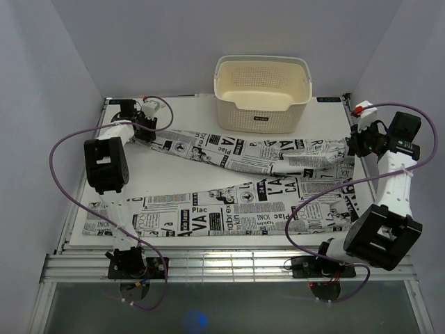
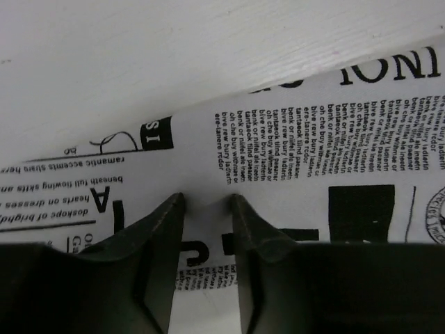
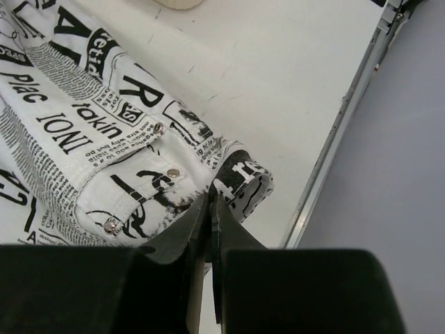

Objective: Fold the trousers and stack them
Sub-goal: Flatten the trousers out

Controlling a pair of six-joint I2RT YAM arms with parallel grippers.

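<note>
Tabletop (image 1: 177, 174): white and flat, carrying everything.

Trousers (image 1: 229, 209): lying spread in a sideways V. The waist is sitting at the right, and the two legs are fanning out to the left. The far leg (image 1: 208, 147) is running up toward the far-left corner. The near leg (image 1: 174, 219) is lying along the near edge. The legs are well apart at the hems and are not yet folded.

Basket (image 1: 263, 117): standing at the far edge, mid-width, just behind the far leg. Nothing is showing inside it.

Right gripper (image 1: 351, 146) (image 3: 210, 198): pinching the waist end of the trousers at a riveted corner, jaws closed tight on the cloth.

Left gripper (image 1: 147, 132) (image 2: 207, 202): pressing down on the far leg near its hem. The jaws are standing partly apart, with printed cloth showing in the gap. No hold is evident.

Judgement: the first fold is being set up, leg onto leg. The next move is calling for the left jaws to close on that hem. The far leg then needs carrying across onto the near leg while the right side is anchoring the waist. The cloth is soft, so a thin pinch is likely to slip.
</note>
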